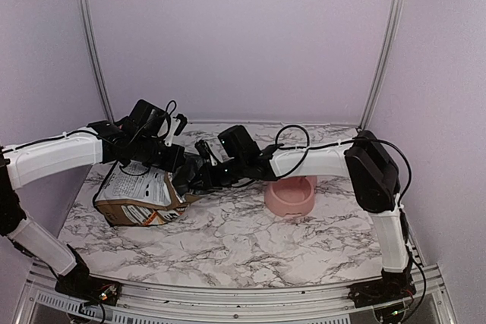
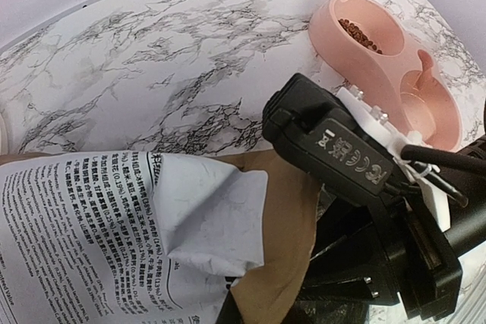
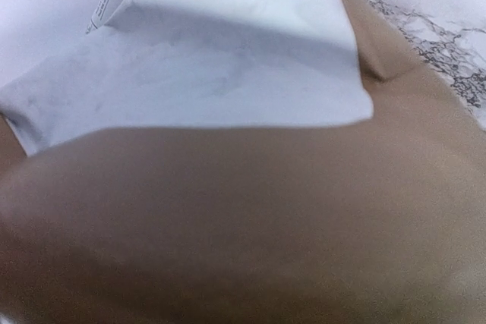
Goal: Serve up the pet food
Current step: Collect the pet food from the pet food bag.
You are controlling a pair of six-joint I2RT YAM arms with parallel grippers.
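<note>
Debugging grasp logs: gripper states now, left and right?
Left gripper: at the bag, jaws hidden, cannot tell.
Right gripper: against the bag, jaws hidden, cannot tell.

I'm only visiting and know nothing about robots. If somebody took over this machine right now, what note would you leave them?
The left gripper is at the bag's right end; open or shut, cannot tell.
The right gripper is pushed against that same end, fingers hidden.
The bag is on the table, left side; the pink bowl stands right of it.
Done: some kibble in one bowl compartment.
Left: perhaps more kibble, then letting go.
</note>
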